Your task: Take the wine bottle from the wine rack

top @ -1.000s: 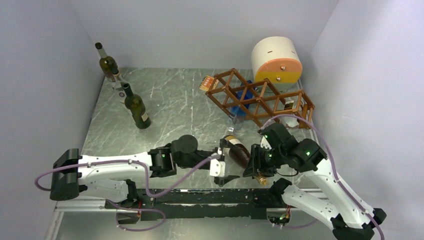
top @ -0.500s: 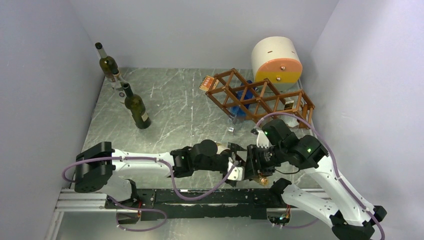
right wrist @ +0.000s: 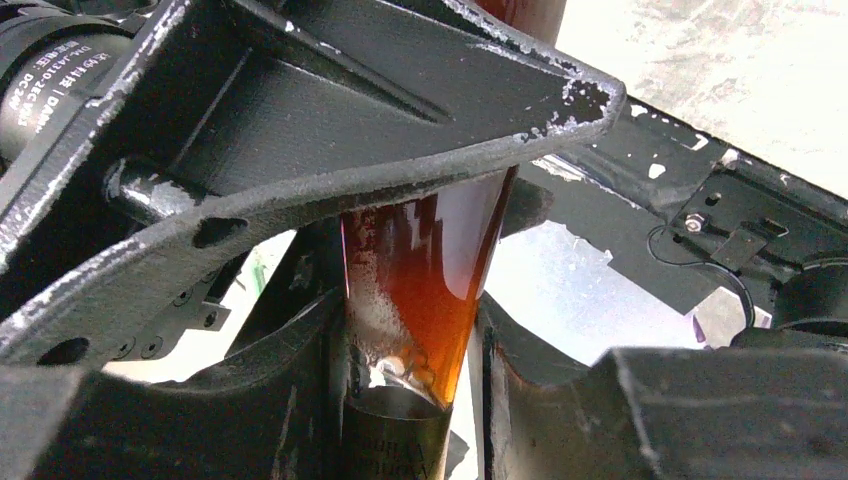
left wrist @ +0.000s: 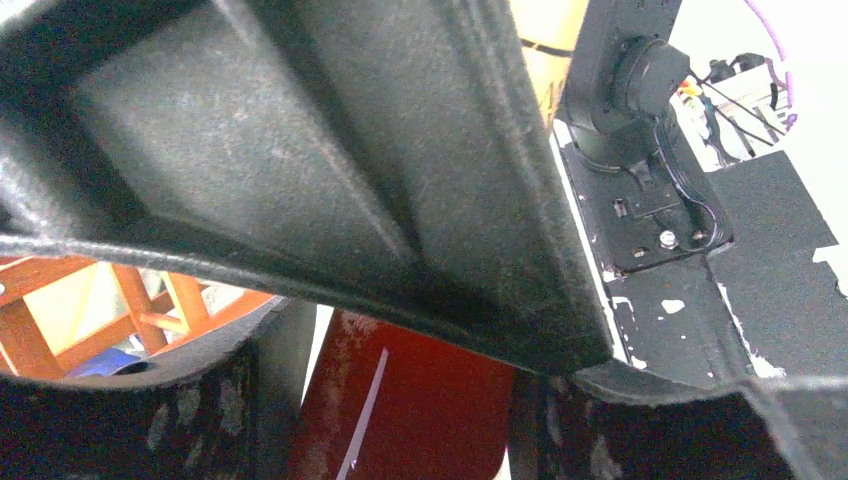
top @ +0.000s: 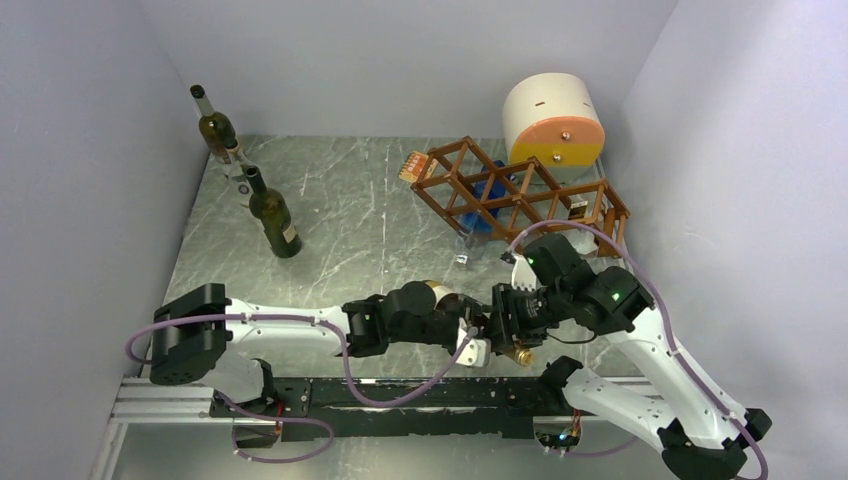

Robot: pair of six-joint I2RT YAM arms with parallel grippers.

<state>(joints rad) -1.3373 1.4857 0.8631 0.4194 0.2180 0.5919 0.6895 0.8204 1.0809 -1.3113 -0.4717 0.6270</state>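
Observation:
The wine bottle (top: 441, 293) of amber-brown glass lies slanted between the two arms near the table's front edge, apart from the wine rack (top: 515, 195), a reddish-brown lattice at the back right. My right gripper (top: 508, 330) is shut on its neck (right wrist: 430, 270), just above the foil cap. My left gripper (top: 472, 335) is closed around the bottle's body (left wrist: 420, 400), which fills the space between its fingers (left wrist: 270, 400); a thin bright sliver shows along the left one. Most of the bottle is hidden under the two grippers in the top view.
Two dark green bottles (top: 272, 215) (top: 215, 125) stand upright at the back left. A cream-and-orange cylinder (top: 555, 120) lies behind the rack. A blue object (top: 487, 195) sits inside the rack's cells. The side walls stand close on both sides.
My left arm has moved down to the bottle, and its jaws have come together from wide open onto the bottle's body. The right gripper has kept its hold on the neck.

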